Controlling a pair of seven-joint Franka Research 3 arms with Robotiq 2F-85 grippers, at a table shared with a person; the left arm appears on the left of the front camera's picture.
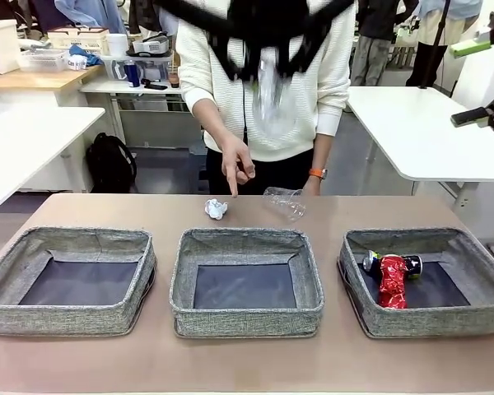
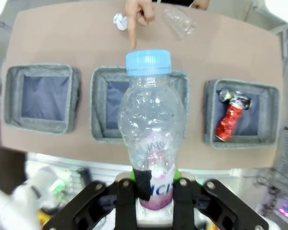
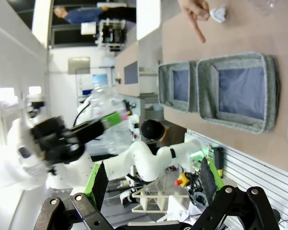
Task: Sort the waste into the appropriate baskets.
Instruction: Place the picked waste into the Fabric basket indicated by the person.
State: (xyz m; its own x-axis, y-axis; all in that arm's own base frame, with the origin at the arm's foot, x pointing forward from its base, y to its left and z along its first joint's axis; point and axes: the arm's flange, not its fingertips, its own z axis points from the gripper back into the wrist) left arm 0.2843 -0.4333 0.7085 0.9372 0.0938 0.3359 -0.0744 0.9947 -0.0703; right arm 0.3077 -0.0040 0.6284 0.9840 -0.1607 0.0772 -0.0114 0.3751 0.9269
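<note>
Left claw [image 2: 153, 186] tight on one bottle [image 2: 151, 120], right claw [image 3: 152, 178] spread; three baskets [image 1: 245, 239], two cans [image 1: 393, 285].

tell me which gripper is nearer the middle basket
Left. The left gripper, shut on the bottle, hangs above the middle basket; the right gripper is raised off past the right basket.

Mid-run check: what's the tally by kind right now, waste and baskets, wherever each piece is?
baskets: 3
clear plastic bottle: 1, held in the left gripper
crumpled paper: 1, on the table
clear plastic cup: 1, on the table
crushed cans: 2, in the right-hand basket
Total: 8 (5 waste, 3 baskets)
</note>
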